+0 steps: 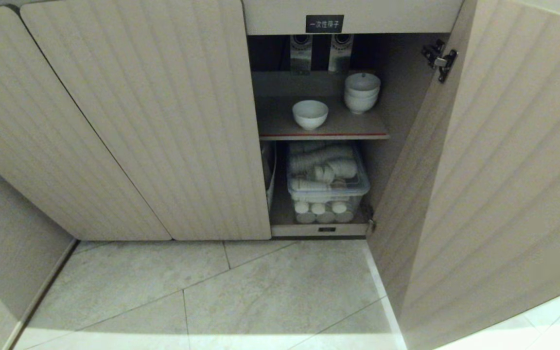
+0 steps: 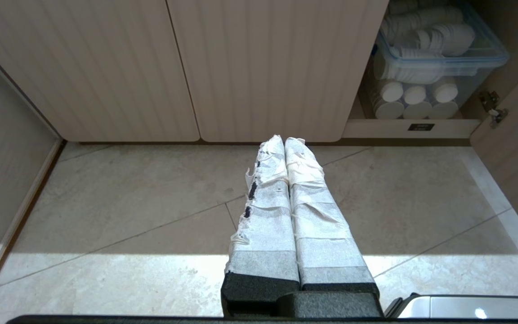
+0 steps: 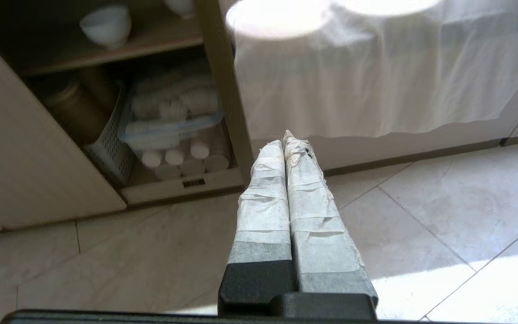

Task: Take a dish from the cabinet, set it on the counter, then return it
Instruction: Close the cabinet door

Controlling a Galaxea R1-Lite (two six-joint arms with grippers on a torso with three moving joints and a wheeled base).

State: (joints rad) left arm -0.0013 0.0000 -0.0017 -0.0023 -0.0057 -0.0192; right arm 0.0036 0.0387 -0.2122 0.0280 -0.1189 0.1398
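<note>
We find the dish alone at the front of the cabinet shelf, with the stack of bowls at its two o'clock. Both the left gripper and right gripper hang over the floor, fingers pressed together, holding nothing. We should spread the right fingers before entering, come in level past the open door, and take the near rim without nudging the stack.

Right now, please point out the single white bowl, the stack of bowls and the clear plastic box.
single white bowl (image 1: 310,114): head view, its outer wall.
stack of bowls (image 1: 361,93): head view, its side.
clear plastic box (image 1: 328,190): head view, its front rim.
</note>
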